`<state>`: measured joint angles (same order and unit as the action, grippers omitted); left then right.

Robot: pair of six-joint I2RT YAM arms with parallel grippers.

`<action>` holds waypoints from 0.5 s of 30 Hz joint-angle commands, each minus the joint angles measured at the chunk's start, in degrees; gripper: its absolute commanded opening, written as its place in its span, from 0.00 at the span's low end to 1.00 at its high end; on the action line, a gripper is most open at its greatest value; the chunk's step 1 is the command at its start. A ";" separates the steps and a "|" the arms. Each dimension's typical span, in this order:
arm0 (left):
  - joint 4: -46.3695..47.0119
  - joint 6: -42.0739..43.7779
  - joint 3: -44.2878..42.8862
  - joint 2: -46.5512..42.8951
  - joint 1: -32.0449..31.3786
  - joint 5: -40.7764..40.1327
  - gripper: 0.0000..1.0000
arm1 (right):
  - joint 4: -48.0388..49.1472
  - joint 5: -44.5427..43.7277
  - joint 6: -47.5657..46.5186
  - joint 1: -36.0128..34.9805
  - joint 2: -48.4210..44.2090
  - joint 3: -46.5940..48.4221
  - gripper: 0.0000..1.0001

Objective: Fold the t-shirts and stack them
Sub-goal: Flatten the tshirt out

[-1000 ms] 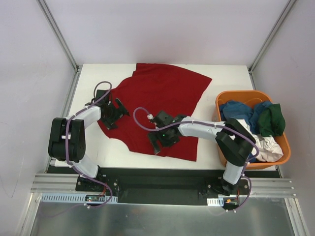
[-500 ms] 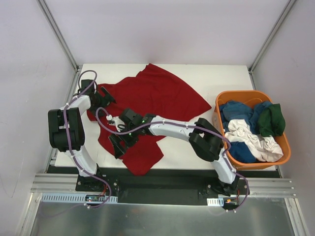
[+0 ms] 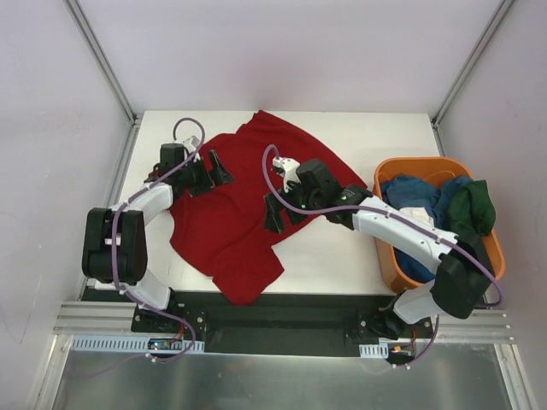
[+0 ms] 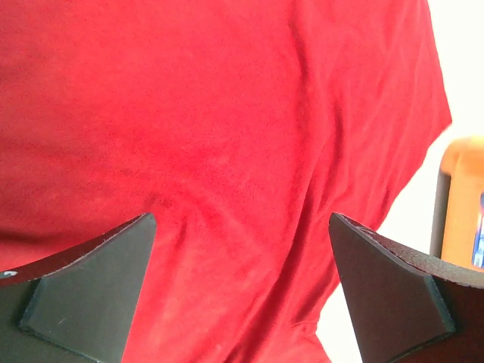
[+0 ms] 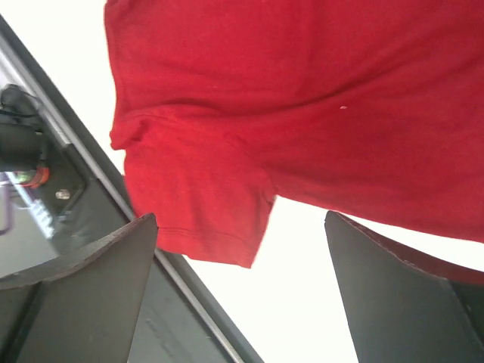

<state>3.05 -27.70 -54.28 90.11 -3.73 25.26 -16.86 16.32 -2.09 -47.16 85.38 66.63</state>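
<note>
The dark red t-shirt (image 3: 248, 184) lies rumpled on the white table (image 3: 359, 256), one sleeve (image 3: 248, 278) reaching the front edge. My left gripper (image 3: 214, 173) is open and empty over the shirt's left part. In the left wrist view the red cloth (image 4: 227, 121) fills the frame between the spread fingers of the gripper (image 4: 242, 223). My right gripper (image 3: 280, 218) is open and empty above the shirt's right edge. In its wrist view the gripper (image 5: 240, 219) hangs over bare table beside the sleeve (image 5: 204, 197).
An orange basket (image 3: 419, 162) stands at the right edge, holding a blue shirt (image 3: 410, 190) and a dark green shirt (image 3: 474, 209). My right arm crosses its front. The basket's side also shows in the left wrist view (image 4: 461, 197). The black front rail (image 5: 83, 227) runs beside the sleeve.
The shirt was dragged left and bunched up. My right gripper then swung back right and farther away, up off the cloth. My left gripper moved right over the shirt.
</note>
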 commanded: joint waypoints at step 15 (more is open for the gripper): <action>15.32 5.91 -23.31 23.02 1.97 17.30 0.99 | -1.16 -9.10 -6.44 3.91 -4.09 -0.36 0.97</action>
<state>15.73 -23.42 -70.43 115.39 -2.44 40.25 -17.96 9.32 -6.76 -45.04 82.87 64.79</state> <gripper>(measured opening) 0.993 0.966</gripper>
